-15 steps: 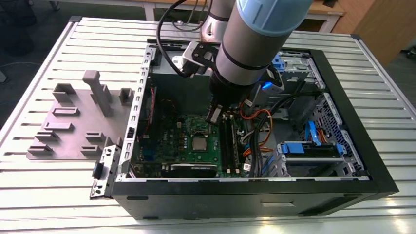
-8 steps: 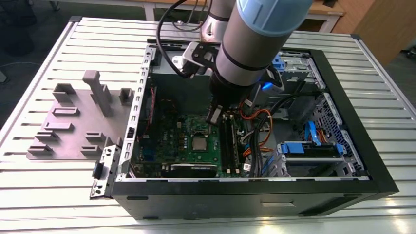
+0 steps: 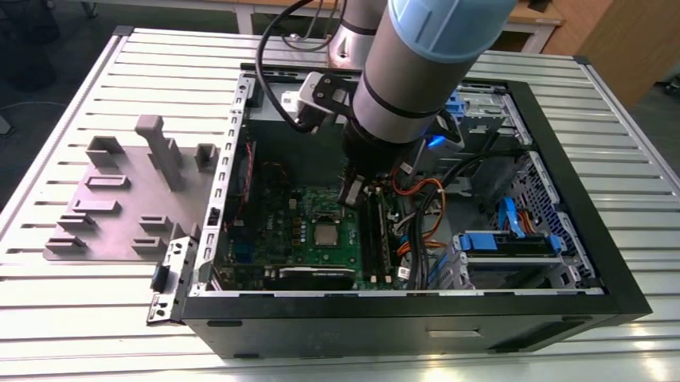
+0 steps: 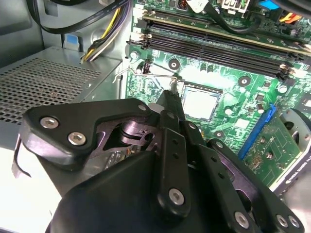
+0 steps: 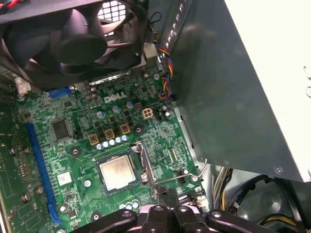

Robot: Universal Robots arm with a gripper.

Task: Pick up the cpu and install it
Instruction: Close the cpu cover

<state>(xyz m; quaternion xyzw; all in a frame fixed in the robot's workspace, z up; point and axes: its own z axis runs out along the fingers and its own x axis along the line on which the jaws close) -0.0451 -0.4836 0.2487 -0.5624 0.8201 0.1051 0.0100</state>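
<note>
The cpu (image 5: 116,173), a small silvery square, lies flat in its socket on the green motherboard (image 5: 160,131); it also shows in the second wrist view as the cpu (image 4: 199,103) and in the exterior view as the cpu (image 3: 324,231). My gripper (image 4: 168,96) hangs inside the case just beside the socket, fingers pressed together and holding nothing. Its tip sits close to the thin wire socket lever (image 4: 146,74), apart from the chip. From outside, the gripper (image 3: 352,196) is a little above the board, up and to the exterior view's right of the cpu.
The black computer case (image 3: 595,263) walls me in. Memory slots (image 4: 218,48) run beside the socket. A black fan (image 5: 73,43) and a grey metal box (image 5: 243,87) stand close. Orange and blue cables (image 3: 425,231) lie to the exterior view's right. A grey fixture plate (image 3: 117,207) sits outside.
</note>
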